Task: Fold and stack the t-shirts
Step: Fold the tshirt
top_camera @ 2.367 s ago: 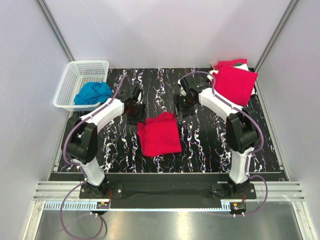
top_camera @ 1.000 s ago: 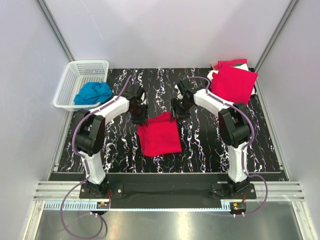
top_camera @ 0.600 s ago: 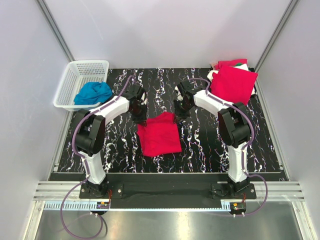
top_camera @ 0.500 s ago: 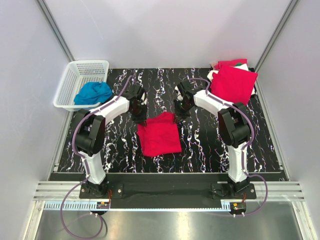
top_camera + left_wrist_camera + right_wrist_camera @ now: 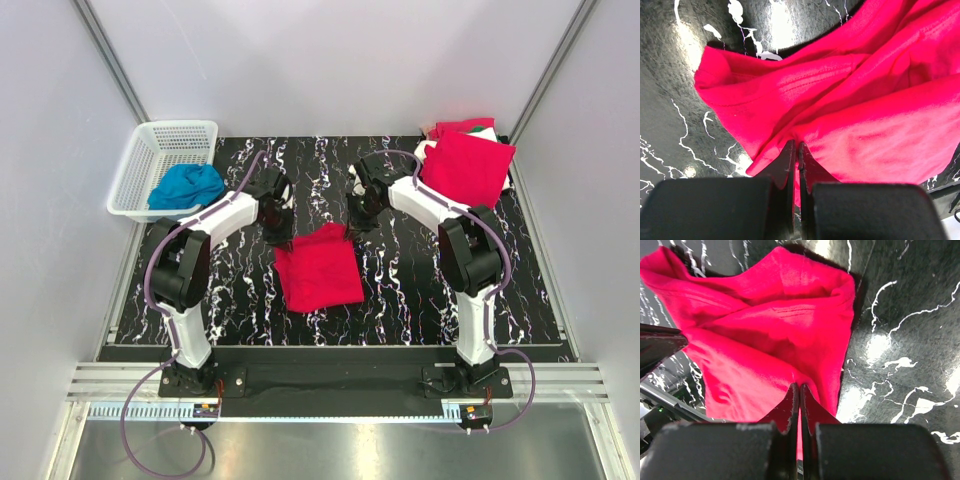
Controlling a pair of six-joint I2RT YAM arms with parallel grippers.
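Both grippers are clamped on the far edge of the red shirt (image 5: 318, 268), which lies folded mid-table (image 5: 400, 290). Left gripper (image 5: 282, 240) has the far-left corner, right gripper (image 5: 351, 228) the far-right. It's a two-corner hold with the edge still slack, so I'd guess the aim is another fold toward the near side, or a flat carry to the stack (image 5: 468, 165) at far right. The top view gives the layout, including the basket (image 5: 140, 140) with blue cloth (image 5: 188, 185) far left, but the wrists hide the jaws. The wrist views settle it: fingers pressed together with fabric pinched between them and cloth ridged up at each tip.
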